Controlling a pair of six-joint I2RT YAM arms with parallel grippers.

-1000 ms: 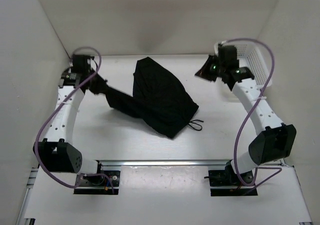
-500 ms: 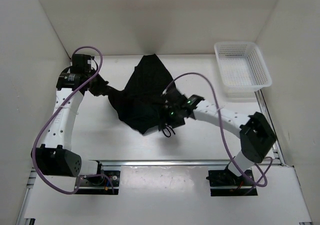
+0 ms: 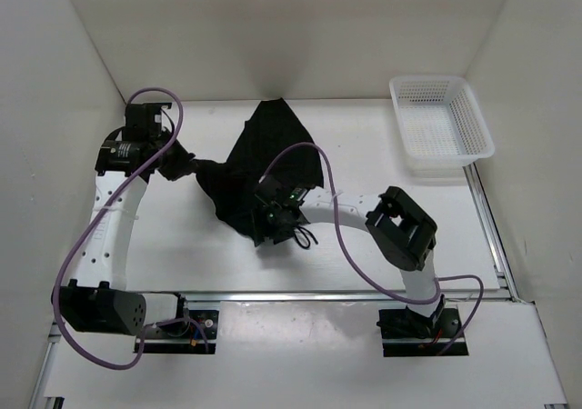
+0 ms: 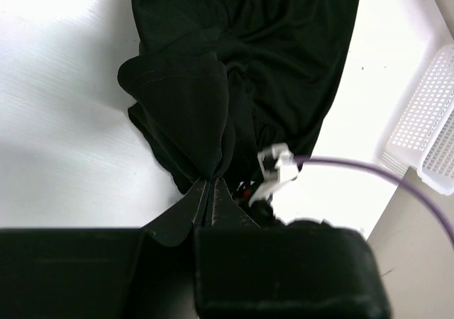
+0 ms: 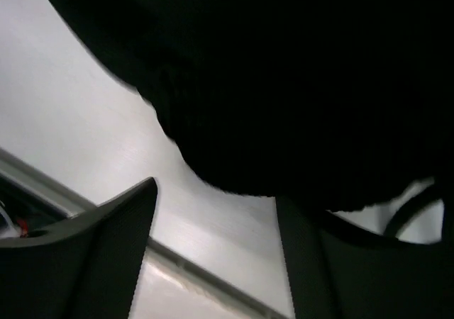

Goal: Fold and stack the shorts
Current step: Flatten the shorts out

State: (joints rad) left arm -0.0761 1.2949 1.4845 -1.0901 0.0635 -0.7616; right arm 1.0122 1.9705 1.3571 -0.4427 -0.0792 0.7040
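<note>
Right arm has swung away from the far-right corner, where it was a second ago, and crossed the table. Its elbow is now folded near the front rail and the forearm lies low, pointing left. The right gripper (image 3: 270, 224) sits at the near hem of the shorts (image 3: 259, 159), just beside the drawstring loop (image 3: 306, 237). The wrist view shows its fingers (image 5: 113, 223) standing wide apart, with the hem's edge hanging between them and nothing clamped yet.

The shorts lie mid-table, more bunched and drawn further left than before, one point reaching toward the back wall. I judge this as set-up for a second grasp, so the cloth can be spread flat before any fold; no fold is made yet.

Farther out on the left, the left arm stands tall with its wrist turned inward. The left gripper (image 4: 211, 191) is pinched tight on a corner of the fabric, which puckers into its jaws.

White basket (image 3: 442, 129) sits far right, apart from both arms.
</note>
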